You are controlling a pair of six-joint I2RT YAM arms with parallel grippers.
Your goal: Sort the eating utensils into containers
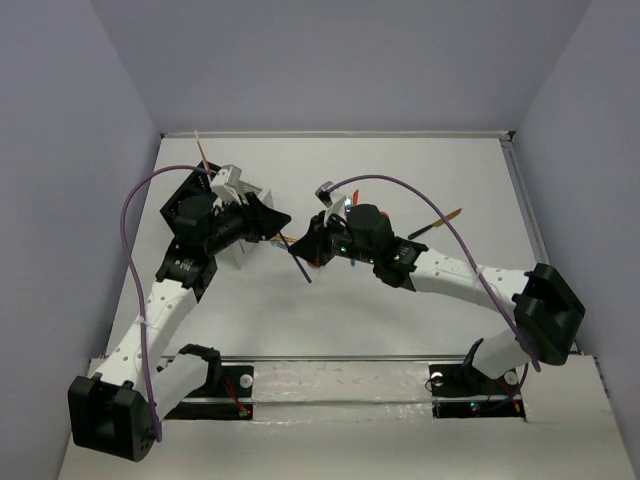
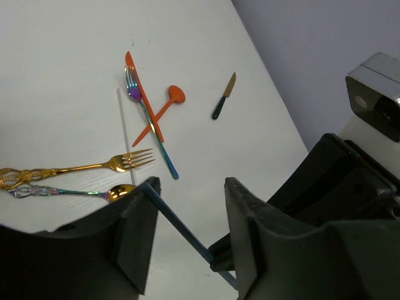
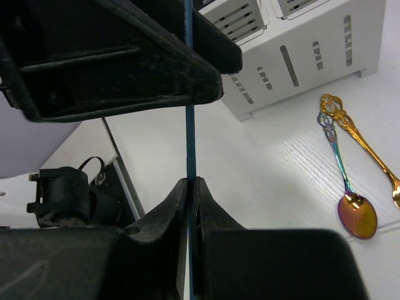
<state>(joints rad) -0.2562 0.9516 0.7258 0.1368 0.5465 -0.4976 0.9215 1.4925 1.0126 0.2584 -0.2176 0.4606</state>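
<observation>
My right gripper is shut on a slim blue stick and holds it above the table. The stick passes between the fingers of my open left gripper and touches the tip of one finger. In the top view the two grippers, left and right, meet at mid-table. The white caddy stands to the left of where they meet, also seen from above. A black caddy does not show clearly.
On the table lie a gold fork, an iridescent spoon, an orange knife, an orange spoon, a blue-handled fork, a white stick and a dark-handled knife.
</observation>
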